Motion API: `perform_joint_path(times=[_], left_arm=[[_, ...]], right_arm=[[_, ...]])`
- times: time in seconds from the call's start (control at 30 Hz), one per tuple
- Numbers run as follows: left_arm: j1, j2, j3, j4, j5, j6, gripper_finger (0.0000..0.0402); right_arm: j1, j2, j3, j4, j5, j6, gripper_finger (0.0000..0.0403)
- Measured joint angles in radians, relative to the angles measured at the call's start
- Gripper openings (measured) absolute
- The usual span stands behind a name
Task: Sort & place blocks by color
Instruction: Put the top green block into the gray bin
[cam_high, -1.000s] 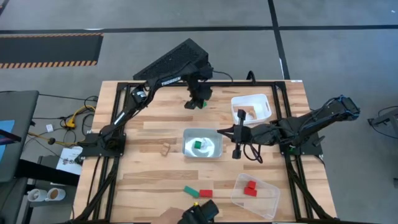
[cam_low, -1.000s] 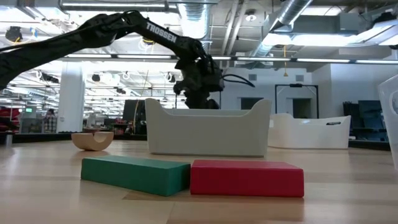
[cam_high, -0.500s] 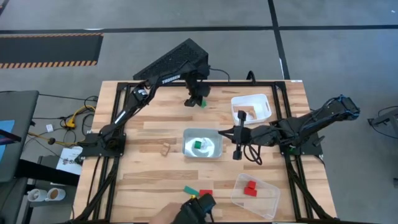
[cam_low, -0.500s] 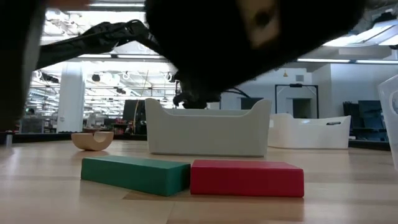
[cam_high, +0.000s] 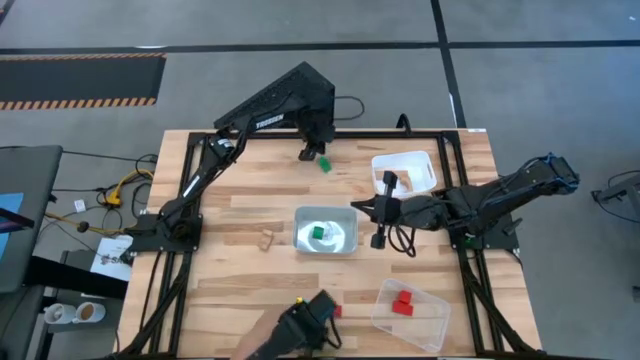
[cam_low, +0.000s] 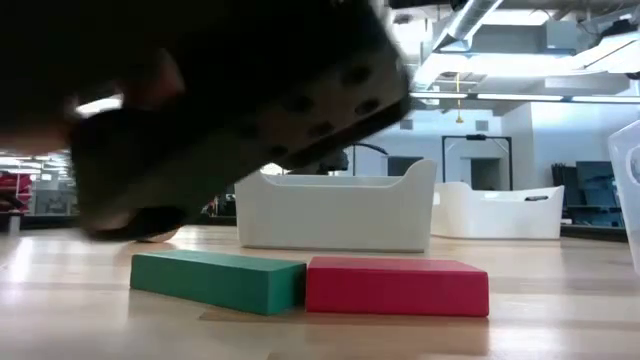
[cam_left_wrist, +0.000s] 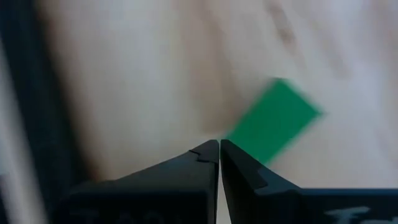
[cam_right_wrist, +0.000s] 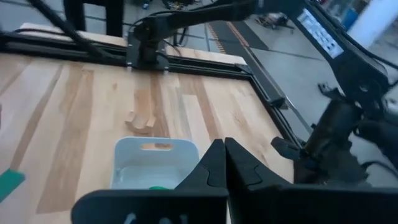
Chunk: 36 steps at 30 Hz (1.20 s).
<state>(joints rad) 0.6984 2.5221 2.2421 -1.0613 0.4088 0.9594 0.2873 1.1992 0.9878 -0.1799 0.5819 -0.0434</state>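
A small green block (cam_high: 323, 164) lies flat on the table near the far edge. My left gripper (cam_high: 312, 153) is shut and points steeply down just beside it; in the left wrist view the shut tips (cam_left_wrist: 219, 144) stand at the block's (cam_left_wrist: 273, 121) near corner. My right gripper (cam_high: 353, 208) is shut and hovers, nearly level, over the right end of the silvery tray (cam_high: 340, 245), which holds a green block (cam_high: 318, 232). A flat green block (cam_low: 215, 280) and a flat red block (cam_low: 395, 285) lie side by side near the front edge. My left gripper's shut fingertips (cam_left_wrist: 208, 152) stand right at the corner (cam_left_wrist: 239, 134) of the green block, coming from above and slanting. The view is blurred, and I cannot tell whether they touch it. The block lies flat on the table.
A white tray (cam_high: 425, 160) at the far right holds light wood pieces. A clear tray (cam_high: 430, 320) at the near right holds red blocks. A wood arch block (cam_high: 265, 240) lies left of the silvery tray. A person's hand with a dark thing (cam_high: 300, 328) reaches over the front edge.
My left gripper has moved toward the table's far edge and sunk a little, tipping more steeply; the green block beside it has kept about its place. The person's dark-covered hand has come in from the front edge and now hides the upper left part of the low view.
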Motion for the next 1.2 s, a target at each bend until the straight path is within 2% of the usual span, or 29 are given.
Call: perform_joint_path(times=[0.13,0.27,0.43,0.5,0.57,0.7,0.83,0.93,1.03,1.1,1.2], left_arm=[[0.039,0.000,0.000,0.088,-0.014,-0.061,0.0000],[0.098,-0.030,0.000,0.066,0.020,-0.125,0.0000],[0.165,-0.173,0.000,0.032,0.203,-0.183,0.0000],[0.156,-0.231,-0.015,0.033,0.200,-0.190,0.0000],[0.126,-0.289,-0.054,0.051,0.145,-0.201,0.0000],[0.080,-0.491,-0.249,0.215,0.110,-0.225,0.0000],[0.074,-0.742,-0.575,0.496,0.103,-0.324,0.0000],[0.075,-0.922,-0.836,0.709,0.099,-0.409,0.0000],[0.055,-1.069,-1.042,0.858,0.086,-0.440,0.0000],[0.038,-1.141,-1.144,0.909,0.059,-0.461,0.0000],[0.016,-1.227,-1.227,0.951,0.028,-0.486,0.0000]], right_arm=[[-0.054,0.000,0.000,-0.033,-0.004,0.044,0.0005],[-0.157,0.000,0.000,-0.108,-0.043,0.080,0.0003],[-0.391,0.056,-0.002,-0.128,-0.307,0.056,0.0002],[-0.489,0.102,0.001,-0.089,-0.410,0.020,0.0002],[-0.588,0.167,0.000,-0.066,-0.533,-0.024,0.0002],[-0.750,0.338,0.006,0.062,-0.774,-0.109,0.0001],[-0.838,0.515,0.073,0.084,-0.911,-0.138,0.0001],[-0.850,0.624,0.162,0.031,-0.948,-0.174,0.0001],[-0.841,0.732,0.278,-0.082,-0.951,-0.213,0.0001],[-0.836,0.799,0.362,-0.163,-0.951,-0.233,0.0001],[-0.837,0.890,0.490,-0.279,-0.948,-0.261,0.0001]])
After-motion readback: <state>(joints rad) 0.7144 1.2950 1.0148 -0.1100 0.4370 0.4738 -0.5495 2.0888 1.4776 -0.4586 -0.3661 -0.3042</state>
